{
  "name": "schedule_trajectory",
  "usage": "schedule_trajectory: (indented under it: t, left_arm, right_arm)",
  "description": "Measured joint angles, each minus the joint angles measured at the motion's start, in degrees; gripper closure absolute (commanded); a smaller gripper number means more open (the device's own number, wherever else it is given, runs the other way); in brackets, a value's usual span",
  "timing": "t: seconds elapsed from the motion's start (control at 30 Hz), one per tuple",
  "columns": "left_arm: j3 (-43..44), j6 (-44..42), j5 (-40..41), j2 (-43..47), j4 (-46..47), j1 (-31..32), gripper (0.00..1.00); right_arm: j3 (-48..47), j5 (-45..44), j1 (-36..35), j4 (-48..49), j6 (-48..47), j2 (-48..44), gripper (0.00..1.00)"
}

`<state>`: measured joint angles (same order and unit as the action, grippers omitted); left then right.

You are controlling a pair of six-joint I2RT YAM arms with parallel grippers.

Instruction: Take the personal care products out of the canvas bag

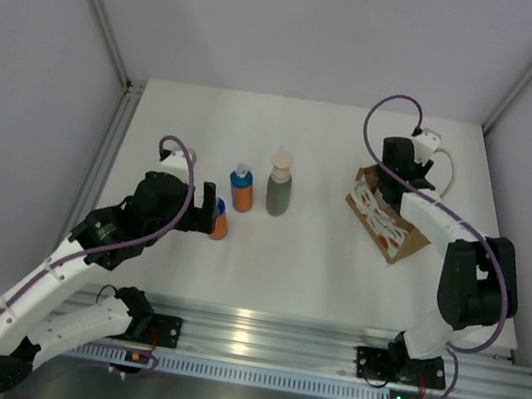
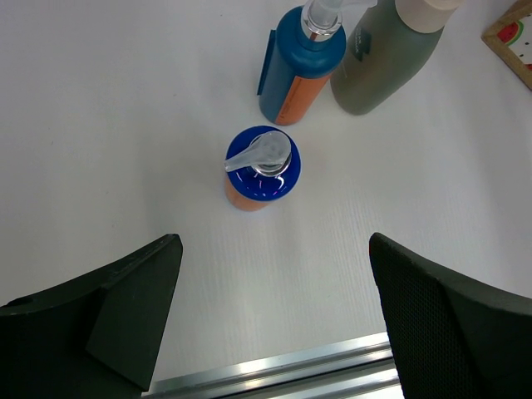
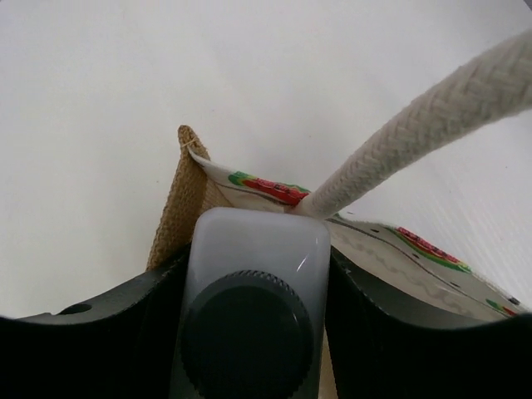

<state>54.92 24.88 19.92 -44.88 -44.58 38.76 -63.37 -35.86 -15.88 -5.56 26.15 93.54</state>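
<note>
Right wrist view is showing my right jaws clamping on the white bottle point(image 3: 253, 266), one jaw pressing each side, with its dark grey cap point(image 3: 245, 337) facing the lens at the bottom centre. So the bottle's long axis is running straight away from the camera, toward the canvas bag point(image 3: 177, 212) just behind it. The cream handle point(image 3: 416, 137) is sweeping off to the upper right. How much of the bottle is sitting inside the bag mouth I cannot tell.

In the top view the bag is lying at the right of the counter point(image 1: 307, 257), and my right arm is the one reaching over it. My left jaws are standing wide apart, gripping nothing, hovering over an orange bottle point(image 2: 259, 170) left of centre. It is standing near the second orange bottle point(image 2: 299, 62) and the grey-green bottle point(image 2: 386, 58).

I am judging the next move to be a pull back along that axis, clear of the handle.
</note>
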Motion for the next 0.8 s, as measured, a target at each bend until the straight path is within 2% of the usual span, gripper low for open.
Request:
schedule_trajectory:
  t: [0.23,0.33,0.37,0.4,0.47,0.5,0.53,0.8]
  left_arm:
    - [0.0,-0.04,-0.59,0.0,0.0,0.0,0.02]
    - [0.0,-0.11,-0.72,0.0,0.0,0.0,0.02]
    - [0.0,-0.15,-0.83,0.0,0.0,0.0,0.02]
    - [0.0,-0.2,-0.85,0.0,0.0,0.0,0.02]
    - [0.0,-0.2,-0.92,0.0,0.0,0.0,0.02]
    - [0.0,-0.2,-1.01,0.0,0.0,0.0,0.02]
    - [0.0,-0.22,-1.03,0.0,0.0,0.0,0.02]
    - [0.0,-0.22,-1.05,0.0,0.0,0.0,0.02]
  right_arm:
    - [1.2,0.0,0.92,2.23,-0.63,1.07,0.43]
    - [1.97,0.07,0.96,3.06,-0.63,1.11,0.51]
    - [2.23,0.07,0.96,3.45,-0.59,1.11,0.62]
    - [2.4,-0.07,0.96,3.72,-0.85,1.11,0.69]
    - [3.04,-0.39,1.05,4.72,-1.07,0.92,0.77]
    - [3.21,-0.44,1.07,5.03,-1.14,0.83,0.93]
    - [3.48,-0.44,1.07,5.38,-1.2,0.72,1.0]
    - [5.79,1.88,1.09,6.38,-3.32,-1.53,1.0]
